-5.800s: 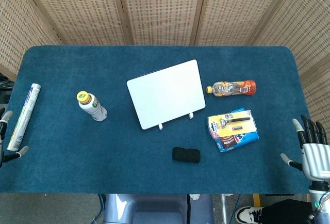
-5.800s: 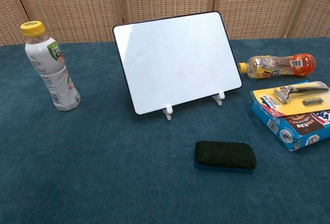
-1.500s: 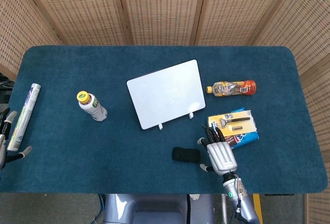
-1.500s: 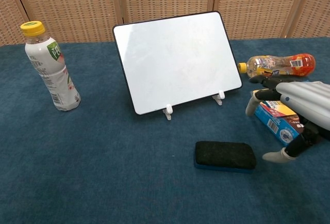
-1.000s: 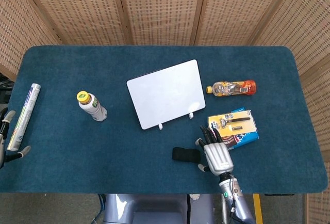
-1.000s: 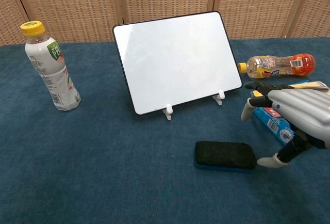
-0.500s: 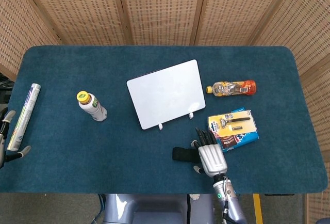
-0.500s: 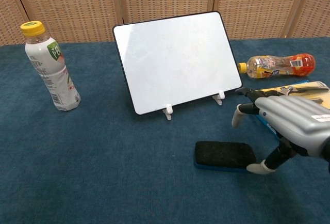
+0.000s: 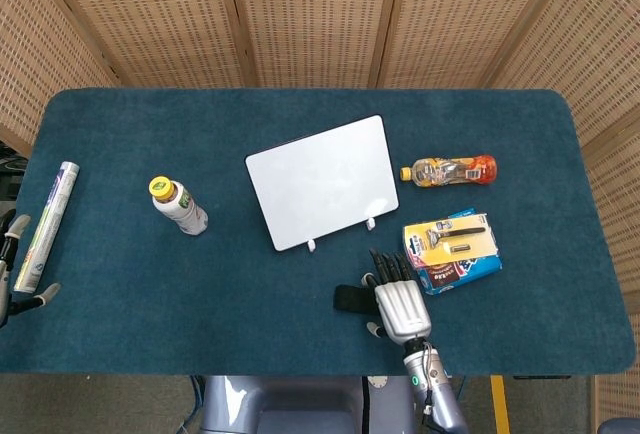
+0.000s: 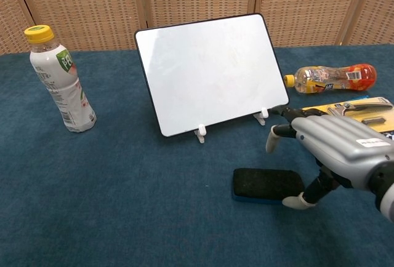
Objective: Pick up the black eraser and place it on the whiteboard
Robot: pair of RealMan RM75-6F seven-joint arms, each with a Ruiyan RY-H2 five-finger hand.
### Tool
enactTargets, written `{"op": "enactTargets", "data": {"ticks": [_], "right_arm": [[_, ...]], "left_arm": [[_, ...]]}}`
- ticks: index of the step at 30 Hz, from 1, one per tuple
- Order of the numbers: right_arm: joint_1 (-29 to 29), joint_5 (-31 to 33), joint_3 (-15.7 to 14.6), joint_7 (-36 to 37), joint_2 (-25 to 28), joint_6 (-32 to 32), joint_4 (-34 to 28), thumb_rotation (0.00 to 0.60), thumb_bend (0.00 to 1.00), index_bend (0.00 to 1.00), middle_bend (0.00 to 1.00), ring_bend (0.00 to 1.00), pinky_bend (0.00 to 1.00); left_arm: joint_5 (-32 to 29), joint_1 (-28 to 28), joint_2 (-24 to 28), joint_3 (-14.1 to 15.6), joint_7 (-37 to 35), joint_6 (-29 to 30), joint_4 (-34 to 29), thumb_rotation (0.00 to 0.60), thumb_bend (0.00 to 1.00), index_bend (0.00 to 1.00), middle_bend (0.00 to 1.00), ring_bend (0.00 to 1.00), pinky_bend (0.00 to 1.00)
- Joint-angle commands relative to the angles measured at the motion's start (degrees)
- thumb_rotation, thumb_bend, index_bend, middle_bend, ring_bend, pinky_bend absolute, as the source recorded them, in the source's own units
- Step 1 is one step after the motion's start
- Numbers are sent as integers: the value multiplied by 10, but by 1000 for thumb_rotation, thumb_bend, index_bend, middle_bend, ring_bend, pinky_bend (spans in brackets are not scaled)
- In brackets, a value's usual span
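A table covered in dark blue felt (image 9: 300,334) carries everything. Near its middle a white rectangular whiteboard with a thin black frame (image 10: 209,70) is propped tilted back on two small white clip feet, its face turned toward the near edge. The silver right hand (image 10: 335,147) is seen between the whiteboard and the near edge, somewhat toward the right edge, with its fingers spread and nothing held; its dark fingers reach toward the board and its pale-tipped thumb (image 10: 298,201) hangs down by the table surface.

The flat black felt eraser with a blue base (image 10: 266,184) lies on the felt in front of the whiteboard, apart from it. Its long axis runs left to right, roughly parallel to the near edge. The right hand is just over the eraser's right end: in the head view the palm covers that end and only the left part of the eraser (image 9: 350,299) shows. Whether the thumb tip touches the eraser cannot be told; it appears just beside the right end, on the near side.

The left hand (image 9: 10,274) is seen only at the far left edge of the head view, fingers apart and empty, well away from the eraser. The right hand is therefore judged the one to make the grasp, by closing across the eraser's short width.
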Motion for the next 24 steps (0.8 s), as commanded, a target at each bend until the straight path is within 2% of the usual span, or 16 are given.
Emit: {"op": "enactTargets", "data": {"ticks": [1,14,24], "right_arm": [[3,3,3,4,-3,-4,6,600,92,333,0,0,0],[12,32,16,21,2,-17,24,600,117,333,0,0,0],[16,36,13,32,3,-20,30,600,156,333,0,0,0]], "left_arm": [[0,1,0,0,2,3,1,600,155,0,0,0,0],[-10,4,7,-4,-5,0,0,600,155,0,0,0,0],[-12,5,12,-2,-3,-4,-3,600,155,0,0,0,0]]}}
